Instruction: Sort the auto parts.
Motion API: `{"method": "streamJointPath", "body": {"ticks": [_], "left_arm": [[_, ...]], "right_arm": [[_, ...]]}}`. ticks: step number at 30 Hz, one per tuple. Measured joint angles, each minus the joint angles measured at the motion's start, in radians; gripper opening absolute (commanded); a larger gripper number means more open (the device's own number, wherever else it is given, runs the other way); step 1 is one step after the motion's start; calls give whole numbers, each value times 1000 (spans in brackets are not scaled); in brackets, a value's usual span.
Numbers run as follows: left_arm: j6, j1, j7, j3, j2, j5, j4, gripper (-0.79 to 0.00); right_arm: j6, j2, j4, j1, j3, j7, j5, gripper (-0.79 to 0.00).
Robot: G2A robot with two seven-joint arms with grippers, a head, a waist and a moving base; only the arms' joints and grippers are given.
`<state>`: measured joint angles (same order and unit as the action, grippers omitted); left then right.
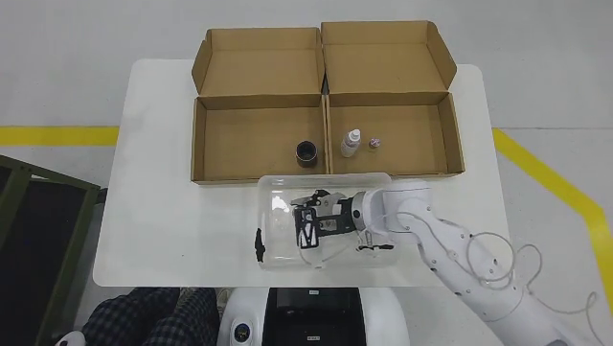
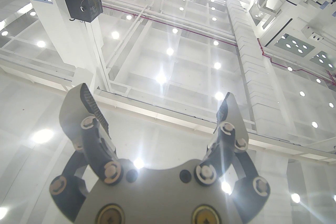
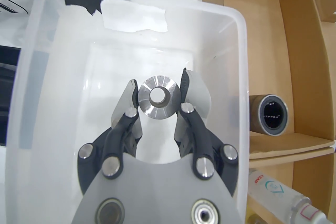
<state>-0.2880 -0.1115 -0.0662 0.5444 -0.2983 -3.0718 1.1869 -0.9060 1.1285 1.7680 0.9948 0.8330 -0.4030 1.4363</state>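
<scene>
Right tool [image 3: 159, 90] clamped on steel bushing [image 3: 146, 104], inside clear bin [image 3: 242, 33] — left tool [image 2: 156, 93] splayed

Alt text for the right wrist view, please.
The right gripper grips a metal ring with a central hole, inside a clear plastic bin. Beside the bin, a cardboard box holds a cylindrical bearing.
</scene>
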Motion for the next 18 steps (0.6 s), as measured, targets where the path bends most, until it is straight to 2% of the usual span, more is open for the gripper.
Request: {"method": "streamJointPath", "body": {"ticks": [18], "left_arm": [[0, 0, 0, 0, 0, 0, 0, 0]], "right_arm": [[-16, -38, 222, 66, 175, 37, -93, -785]]}}
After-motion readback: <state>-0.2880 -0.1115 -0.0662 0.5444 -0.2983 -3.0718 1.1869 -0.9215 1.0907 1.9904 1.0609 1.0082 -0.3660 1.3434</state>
